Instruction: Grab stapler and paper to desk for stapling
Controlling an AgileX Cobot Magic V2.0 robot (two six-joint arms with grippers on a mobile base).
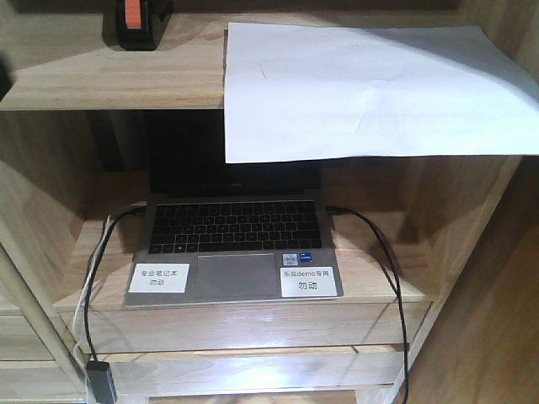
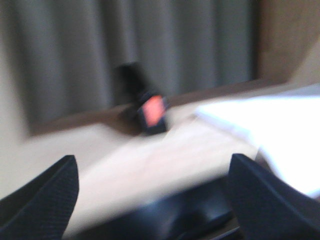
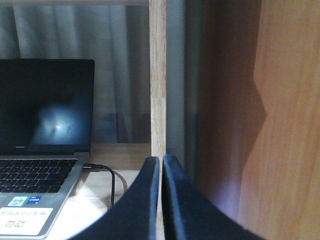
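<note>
Exterior front-facing view showed a black stapler with an orange top at 11 o'clock, standing on the upper wooden counter; the frame's top edge cut off its far end. A white sheet of paper lay at 1 o'clock on the same counter, well apart from the stapler. Its near part hung over the counter's front edge and hid the upper right of the dark screen below. A grey open laptop with a black keyboard sat on the lower wooden counter, with two white labels on its palm rest. Black cables ran from both of its sides. A dark patch at 9 o'clock on the frame edge was too cut off to identify.

Left wrist view was heavily motion-blurred. The left gripper had its two dark fingers spread wide apart at 7 and 5 o'clock, with nothing between them. Beyond them the stapler showed only as a dark smear with an orange patch, and the paper as a pale blur at 3 o'clock. Grey folds of curtain filled the background.

Right wrist view showed the right gripper with its fingers pressed together, gripping nothing, in front of a pale wooden upright. The laptop was cropped at 9 o'clock. A brown wooden panel filled 3 o'clock.
</note>
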